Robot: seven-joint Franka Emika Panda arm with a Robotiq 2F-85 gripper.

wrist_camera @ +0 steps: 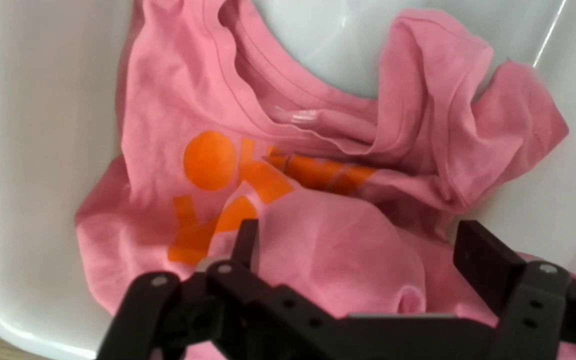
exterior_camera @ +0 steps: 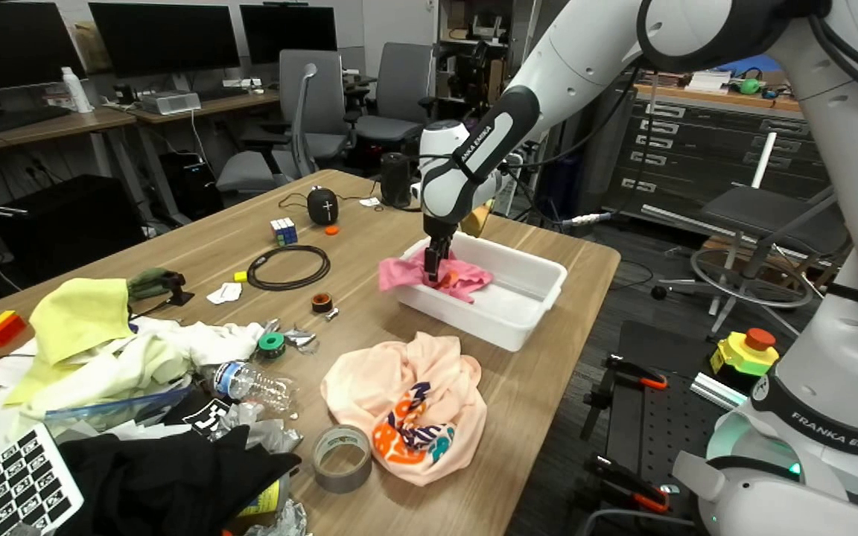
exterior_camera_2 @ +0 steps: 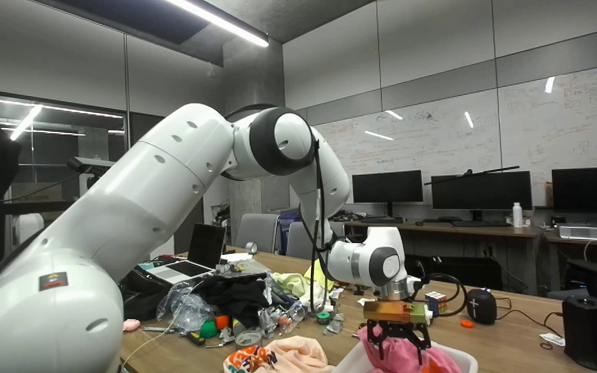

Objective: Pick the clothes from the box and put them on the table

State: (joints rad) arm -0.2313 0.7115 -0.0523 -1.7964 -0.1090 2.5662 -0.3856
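Note:
The pink garment (exterior_camera: 468,281) with orange print (wrist_camera: 210,160) lies crumpled in one end of the white box (exterior_camera: 459,318), part of it draped over the rim. My gripper (wrist_camera: 358,235) is down at this garment, its fingers (wrist_camera: 488,260) wide apart. In the wrist view a raised fold of pink cloth stands between them, with a gap on the right finger's side. Both exterior views show the gripper low over the box. On the wooden table (exterior_camera: 366,313), beside the box, rests the peach garment (exterior_camera: 369,380) with orange and dark print, bunched up.
A grey tape roll (exterior_camera: 343,476) sits against the peach garment. Clutter fills that end of the table: yellow-green cloth (exterior_camera: 86,313), black cloth (exterior_camera: 168,476), a plastic bottle (exterior_camera: 254,383). Farther off are a coiled cable (exterior_camera: 287,284), a puzzle cube (exterior_camera: 284,232) and a black speaker (exterior_camera: 322,206).

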